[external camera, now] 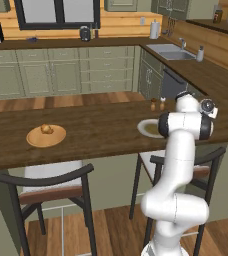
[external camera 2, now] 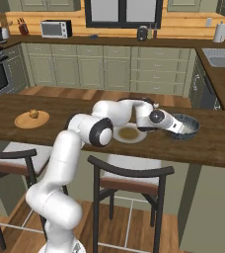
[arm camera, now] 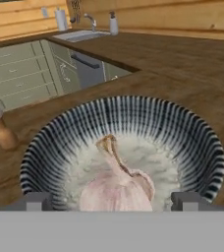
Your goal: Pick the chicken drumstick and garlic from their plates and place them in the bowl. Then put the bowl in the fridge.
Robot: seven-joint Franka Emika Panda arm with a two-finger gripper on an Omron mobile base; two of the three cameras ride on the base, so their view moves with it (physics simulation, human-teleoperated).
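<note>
In the hand view the whitish garlic [arm camera: 118, 184] lies inside the dark striped bowl [arm camera: 50, 142], between the wide-apart fingertips [arm camera: 38, 201] of my gripper [arm camera: 113, 201], with a gap on each side, so the gripper is open. From the right base view, the gripper [external camera 2: 178, 127] hangs over the bowl [external camera 2: 189, 126] at the counter's right end. Beside it sits the pale plate [external camera 2: 129, 133] [external camera: 147, 128]. Far to the left, the golden-brown chicken drumstick [external camera: 46, 129] [external camera 2: 33, 113] rests on the orange plate [external camera: 46, 137] [external camera 2: 31, 120]. The fridge is out of view.
Two small shakers [external camera: 157, 104] [arm camera: 1, 130] stand just behind the pale plate. Dark-framed stools [external camera: 48, 187] [external camera 2: 129, 180] are tucked under the counter's near edge. A sink [external camera: 171, 51] sits on the back counter to the right.
</note>
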